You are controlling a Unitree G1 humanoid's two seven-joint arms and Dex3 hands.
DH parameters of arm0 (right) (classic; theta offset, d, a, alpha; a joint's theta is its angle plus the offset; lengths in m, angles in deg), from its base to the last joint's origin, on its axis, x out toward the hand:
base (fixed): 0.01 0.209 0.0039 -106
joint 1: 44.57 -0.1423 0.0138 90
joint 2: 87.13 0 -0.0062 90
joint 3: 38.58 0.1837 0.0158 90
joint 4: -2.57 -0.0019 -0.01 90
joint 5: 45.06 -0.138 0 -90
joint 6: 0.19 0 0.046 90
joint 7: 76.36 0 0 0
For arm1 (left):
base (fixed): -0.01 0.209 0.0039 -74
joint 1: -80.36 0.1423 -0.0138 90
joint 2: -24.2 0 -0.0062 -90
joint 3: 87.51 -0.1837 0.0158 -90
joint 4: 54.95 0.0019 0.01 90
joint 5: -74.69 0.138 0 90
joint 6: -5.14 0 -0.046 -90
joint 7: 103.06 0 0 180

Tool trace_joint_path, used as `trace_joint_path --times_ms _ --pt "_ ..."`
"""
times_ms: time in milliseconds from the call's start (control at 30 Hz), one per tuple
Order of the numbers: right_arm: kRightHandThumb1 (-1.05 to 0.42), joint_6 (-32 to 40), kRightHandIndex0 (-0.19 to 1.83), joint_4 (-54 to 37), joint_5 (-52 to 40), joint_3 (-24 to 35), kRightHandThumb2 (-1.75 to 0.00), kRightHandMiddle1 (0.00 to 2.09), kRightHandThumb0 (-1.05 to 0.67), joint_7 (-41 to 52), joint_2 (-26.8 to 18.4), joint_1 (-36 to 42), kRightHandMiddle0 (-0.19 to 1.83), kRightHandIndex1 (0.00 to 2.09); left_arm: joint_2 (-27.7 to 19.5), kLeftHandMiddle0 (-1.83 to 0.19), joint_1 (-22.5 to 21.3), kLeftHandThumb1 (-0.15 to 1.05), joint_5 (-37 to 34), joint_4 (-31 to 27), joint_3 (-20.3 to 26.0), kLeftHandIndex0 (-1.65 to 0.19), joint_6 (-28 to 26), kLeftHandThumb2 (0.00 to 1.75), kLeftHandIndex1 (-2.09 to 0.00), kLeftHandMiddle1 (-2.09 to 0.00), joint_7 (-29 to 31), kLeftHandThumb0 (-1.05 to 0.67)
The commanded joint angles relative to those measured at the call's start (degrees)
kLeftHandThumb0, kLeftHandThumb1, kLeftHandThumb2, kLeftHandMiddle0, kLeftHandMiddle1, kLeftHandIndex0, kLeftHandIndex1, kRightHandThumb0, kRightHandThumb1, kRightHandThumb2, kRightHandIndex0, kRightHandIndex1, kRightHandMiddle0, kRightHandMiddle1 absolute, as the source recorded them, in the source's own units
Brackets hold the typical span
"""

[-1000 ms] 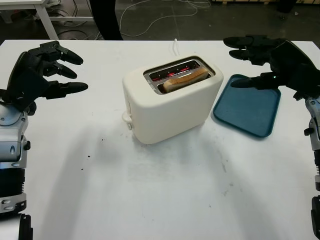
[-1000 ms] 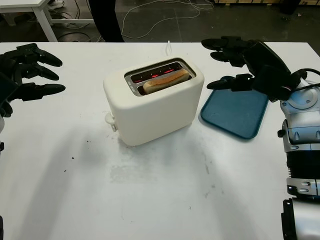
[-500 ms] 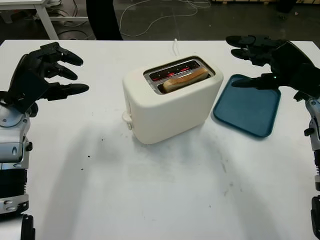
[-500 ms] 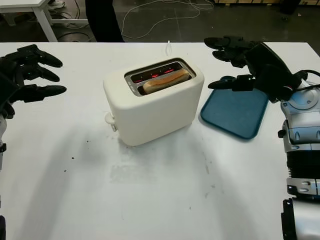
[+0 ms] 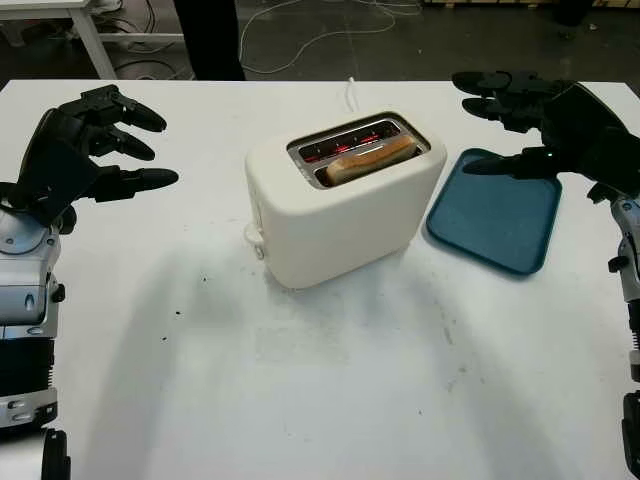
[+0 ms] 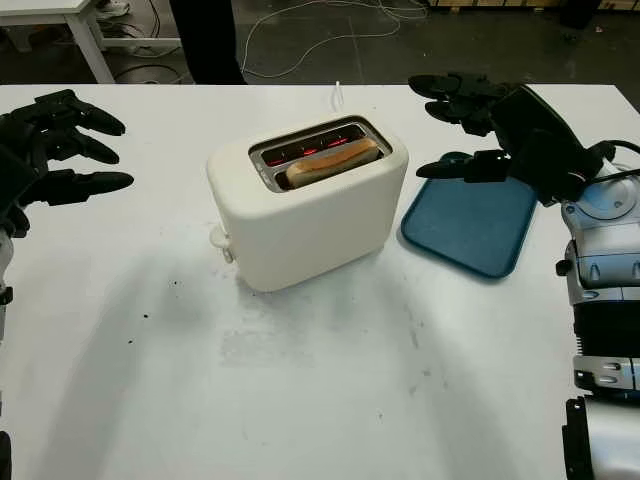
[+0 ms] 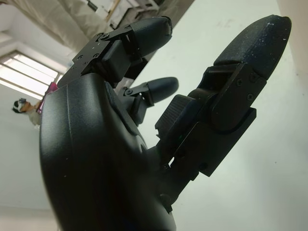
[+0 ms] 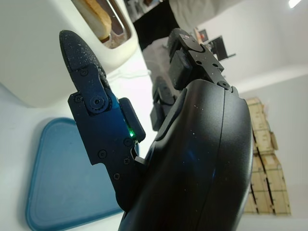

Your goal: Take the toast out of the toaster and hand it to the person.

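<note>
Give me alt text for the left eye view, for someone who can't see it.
A cream toaster stands mid-table with one slice of toast in its front slot. The robot's open left hand and open right hand hover on either side, the right above a blue tray. A person's dark legs stand beyond the table.

The toaster [image 5: 343,200] stands mid-table, its top slots uncovered, so the way down to the toast [image 5: 371,158] from above is free. To the toaster's left the white table [image 5: 300,380] is bare as far as the open left hand [image 5: 85,150], which is well apart from it. On the toaster's right a blue tray [image 5: 493,210] lies just beside its base, with the open right hand [image 5: 545,125] above the tray's far edge. In front of the toaster the tabletop is bare.
</note>
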Motion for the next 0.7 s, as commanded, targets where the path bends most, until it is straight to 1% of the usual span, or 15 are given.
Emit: trace_joint_path --times_ms 0,67,400,667 --pt "-0.73 -0.4 0.37 -0.5 0.0 0.4 0.0 0.01 -0.61 -0.5 0.2 0.2 0.37 0.02 0.0 -0.51 0.8 0.57 -0.3 -0.4 0.3 -0.53 0.2 0.0 -1.11 -1.25 -0.3 -1.05" --pt "-0.72 -0.6 0.37 -0.3 -0.3 0.5 0.0 0.01 -0.58 -0.4 0.3 0.2 0.37 0.02 0.0 -0.51 0.8 0.57 -0.5 -0.4 0.4 -0.53 0.5 0.0 -1.1 -1.24 -0.2 -1.05" --pt "-0.73 -1.4 0.37 0.1 -0.1 0.4 0.0 0.01 -0.61 -0.2 0.2 0.1 0.37 0.02 0.2 -0.5 0.8 0.58 -0.6 -0.1 0.5 -0.52 1.1 0.0 -1.12 -1.26 -0.3 -1.05" --pt "-0.72 -0.4 0.37 -0.7 -0.3 0.4 0.0 0.01 -0.58 -0.5 0.4 0.3 0.37 0.02 -0.1 -0.5 0.8 0.57 -0.3 -0.1 0.4 -0.52 1.0 0.0 -1.11 -1.26 -0.4 -1.05"
